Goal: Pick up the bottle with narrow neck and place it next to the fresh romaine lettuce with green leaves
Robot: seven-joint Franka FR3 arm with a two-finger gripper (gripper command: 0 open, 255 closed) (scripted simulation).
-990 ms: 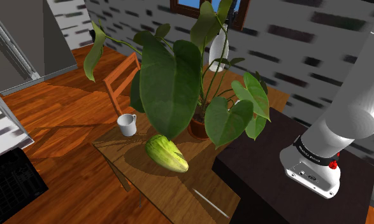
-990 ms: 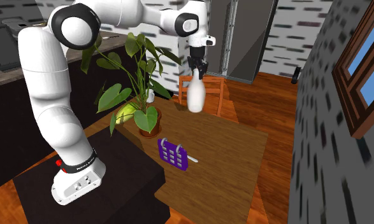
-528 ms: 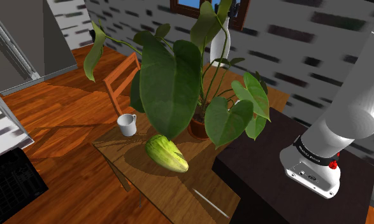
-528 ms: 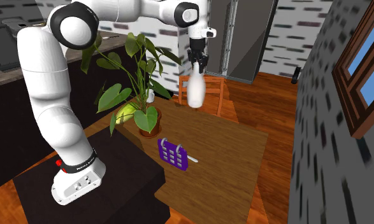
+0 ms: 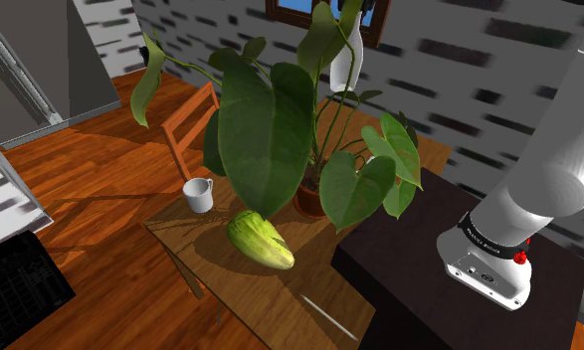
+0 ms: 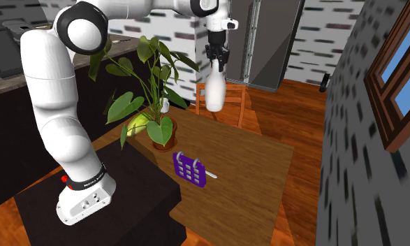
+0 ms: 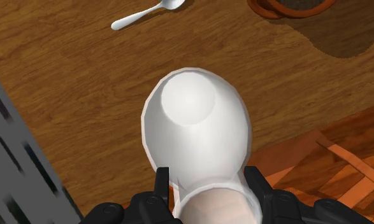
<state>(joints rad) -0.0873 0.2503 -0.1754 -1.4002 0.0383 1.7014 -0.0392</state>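
At the bottom edge of the wrist view, the black gripper (image 7: 208, 188) pinches the narrow neck of the white bottle (image 7: 198, 127), one finger on each side. The rounded body hangs below the grip, clear of the table. The bottle looks smooth and rigid, so it is probably slippery and could crack if dropped. The neck is the sensible hold, since the body seems too wide for the fingers. With the bulk hanging under the pinch, the bottle may swing on quick moves.

Beneath it lies the brown wooden table (image 7: 64, 95), with a spoon (image 7: 147, 14) near the rim of a terracotta pot (image 7: 294, 7). In the second exterior view the gripper (image 6: 216, 56) and bottle (image 6: 215, 91) sit at upper centre, and a purple gridded object (image 6: 190, 170) stands at mid-frame.

In the shoulder view the romaine lettuce (image 5: 260, 239) lies at lower centre, just beside a white mug (image 5: 198, 194). The big-leaved potted plant (image 5: 270, 129) rises between it and the bottle (image 5: 337, 72) at the top, well apart. That plant likely needs a wide berth.

Farther off are a wooden chair (image 5: 190, 124), a wood floor (image 5: 81, 179), brick-patterned walls (image 5: 479, 70) and a window (image 6: 399, 70) at the right.
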